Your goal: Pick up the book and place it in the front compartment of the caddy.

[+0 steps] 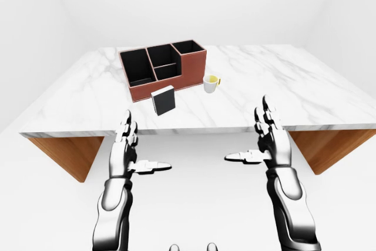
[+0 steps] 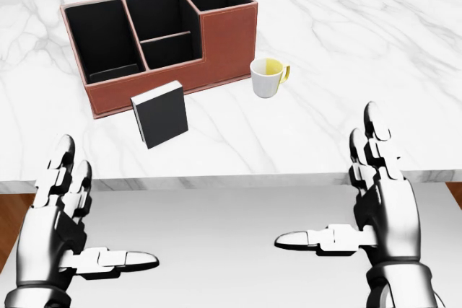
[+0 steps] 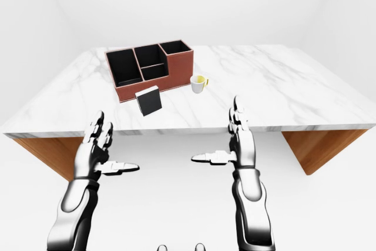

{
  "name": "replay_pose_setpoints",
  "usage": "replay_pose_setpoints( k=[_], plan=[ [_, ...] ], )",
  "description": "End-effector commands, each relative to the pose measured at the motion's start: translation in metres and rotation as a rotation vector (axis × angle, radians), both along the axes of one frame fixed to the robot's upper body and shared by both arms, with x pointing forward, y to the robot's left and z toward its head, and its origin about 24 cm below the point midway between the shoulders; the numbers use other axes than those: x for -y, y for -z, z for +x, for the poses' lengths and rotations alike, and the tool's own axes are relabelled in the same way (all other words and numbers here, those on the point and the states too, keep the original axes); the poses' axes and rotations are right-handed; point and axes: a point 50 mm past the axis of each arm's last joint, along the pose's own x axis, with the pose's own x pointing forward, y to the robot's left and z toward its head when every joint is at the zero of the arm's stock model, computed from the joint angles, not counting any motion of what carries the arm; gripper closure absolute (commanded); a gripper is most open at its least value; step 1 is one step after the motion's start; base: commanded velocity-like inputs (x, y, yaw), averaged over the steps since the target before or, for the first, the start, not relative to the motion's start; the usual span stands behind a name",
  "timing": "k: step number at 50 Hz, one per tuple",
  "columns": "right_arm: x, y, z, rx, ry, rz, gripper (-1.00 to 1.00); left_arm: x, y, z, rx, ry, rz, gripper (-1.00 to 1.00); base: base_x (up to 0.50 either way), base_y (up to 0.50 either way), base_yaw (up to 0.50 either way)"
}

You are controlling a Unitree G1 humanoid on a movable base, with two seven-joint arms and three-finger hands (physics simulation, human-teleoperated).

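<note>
Here, head view. Book (image 2: pixel 160 114) stands upright on the table (image 2: pixel 375 70), tilted a little, dark cover facing the camera, pale page edge along its top. Its long axis runs bottom to top of the view, leaning slightly toward 11 o'clock. It sits just beside the caddy (image 2: pixel 216 41), at about 6 o'clock from the caddy's low wall; whether the two touch, cannot tell.

Left hand (image 2: pixel 61 218): fingers spread, pointing up, thumb out toward 3 o'clock. Holds nothing. Below the table's near edge, not over the marble.

Right hand (image 2: pixel 375 207): same pose mirrored, thumb toward 9 o'clock, spread, empty. Also off the table.

Key relation: book lies at roughly 1 o'clock from the left hand and at roughly 10 to 11 o'clock from the right hand. Left hand is clearly the nearer; right hand is well apart from the book, with the mug (image 2: pixel 268 77) between it and the caddy's right end.

Judgement: reach is not yet begun. Left hand looks the natural one to go up and right to the book. Book's thin faces sit left and right, so a pinch across them would suit. Mug stands near the caddy's right side, at 3 o'clock from the book; a left-side approach keeps clear of it.
</note>
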Motion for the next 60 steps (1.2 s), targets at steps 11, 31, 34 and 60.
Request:
replay_pose_setpoints(
  k=[11,31,34,60],
  plan=[
    [0.005,-0.063,-0.042,0.284,0.022,-0.053,-0.99,-0.001,-0.041,-0.043,0.158,-0.022,0.022,-1.0,0.0,0.0,0.0],
    [0.006,-0.056,-0.042,0.25,0.026,-0.056,-0.99,-0.008,-0.066,-0.058,0.271,-0.043,0.018,-1.0,0.0,0.0,0.0],
    [0.006,-0.054,-0.042,0.237,0.021,-0.059,-0.99,-0.008,-0.07,-0.061,0.289,-0.044,0.021,-1.0,0.0,0.0,0.0],
    [0.004,-0.052,-0.042,0.225,0.004,-0.063,-0.99,-0.011,-0.074,-0.065,0.313,-0.042,0.008,-1.0,0.4,0.0,0.0]
  ],
)
